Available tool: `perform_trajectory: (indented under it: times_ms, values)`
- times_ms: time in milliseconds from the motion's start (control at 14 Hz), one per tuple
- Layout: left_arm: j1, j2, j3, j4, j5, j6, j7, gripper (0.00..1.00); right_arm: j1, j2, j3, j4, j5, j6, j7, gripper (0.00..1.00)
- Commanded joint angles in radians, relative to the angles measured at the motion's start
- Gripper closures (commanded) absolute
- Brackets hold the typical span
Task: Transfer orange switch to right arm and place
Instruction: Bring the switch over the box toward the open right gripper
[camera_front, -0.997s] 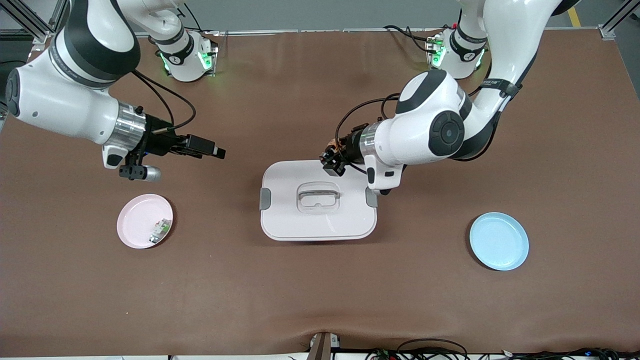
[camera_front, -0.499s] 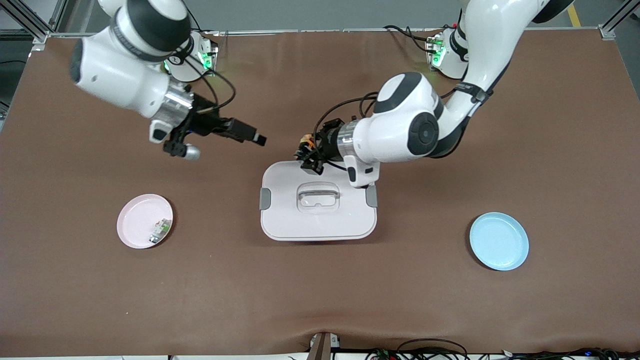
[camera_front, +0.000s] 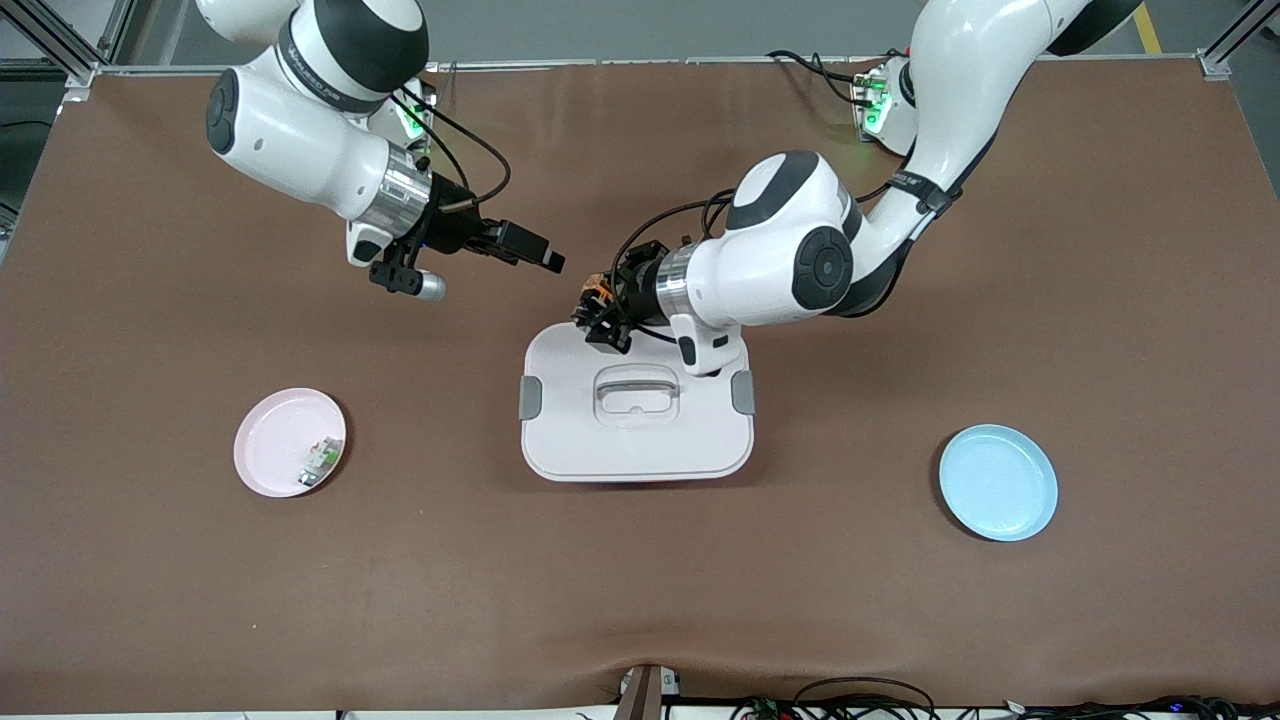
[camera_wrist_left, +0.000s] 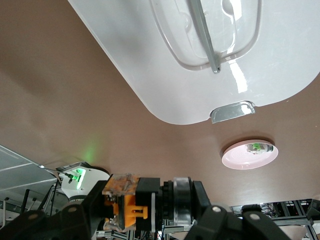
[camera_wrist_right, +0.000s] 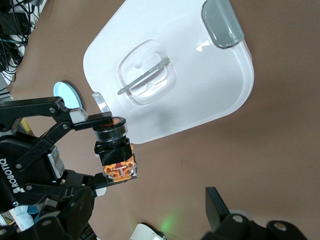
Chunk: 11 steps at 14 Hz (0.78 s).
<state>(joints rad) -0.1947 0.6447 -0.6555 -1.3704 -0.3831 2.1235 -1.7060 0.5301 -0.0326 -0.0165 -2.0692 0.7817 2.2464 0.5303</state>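
Note:
The orange switch (camera_front: 597, 292), a small black cylinder with orange parts, is held in the air by my left gripper (camera_front: 600, 315), which is shut on it. It hangs over the rim of the white lidded box (camera_front: 636, 440), at the corner toward the right arm's end. The left wrist view shows the switch (camera_wrist_left: 134, 204) clamped between the fingers. My right gripper (camera_front: 545, 258) is open and empty over the bare table, a short gap from the switch. The right wrist view shows the switch (camera_wrist_right: 116, 150) ahead of one right finger (camera_wrist_right: 216, 202).
A pink plate (camera_front: 275, 440) holding a small green-and-white part (camera_front: 322, 456) lies toward the right arm's end. A blue plate (camera_front: 998, 482) lies toward the left arm's end. The white box sits mid-table with a handle (camera_front: 637, 393) in its lid.
The right arm has swung from above the pink plate's side toward the middle, close to the switch. The left gripper has carried the switch toward the right arm's end.

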Motion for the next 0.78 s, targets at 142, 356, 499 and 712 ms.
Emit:
perform_trajectory:
  times_ms: [142, 356, 499, 712]
  values:
    - [-0.029, 0.004, 0.001, 0.025, -0.020, 0.004, -0.037, 1.00, -0.001, -0.004, -0.003, -0.019, 0.086, 0.050, 0.008, 0.00]
    - [-0.042, 0.004, -0.001, 0.027, -0.020, 0.006, -0.044, 1.00, 0.013, 0.011, -0.002, -0.009, 0.088, 0.078, 0.001, 0.00]
    - [-0.045, 0.006, -0.001, 0.043, -0.020, 0.009, -0.076, 1.00, 0.027, 0.028, -0.002, 0.000, 0.087, 0.087, -0.007, 0.00]
    - [-0.058, 0.007, -0.001, 0.045, -0.020, 0.024, -0.087, 1.00, 0.063, 0.051, -0.002, 0.004, 0.087, 0.131, -0.007, 0.00]
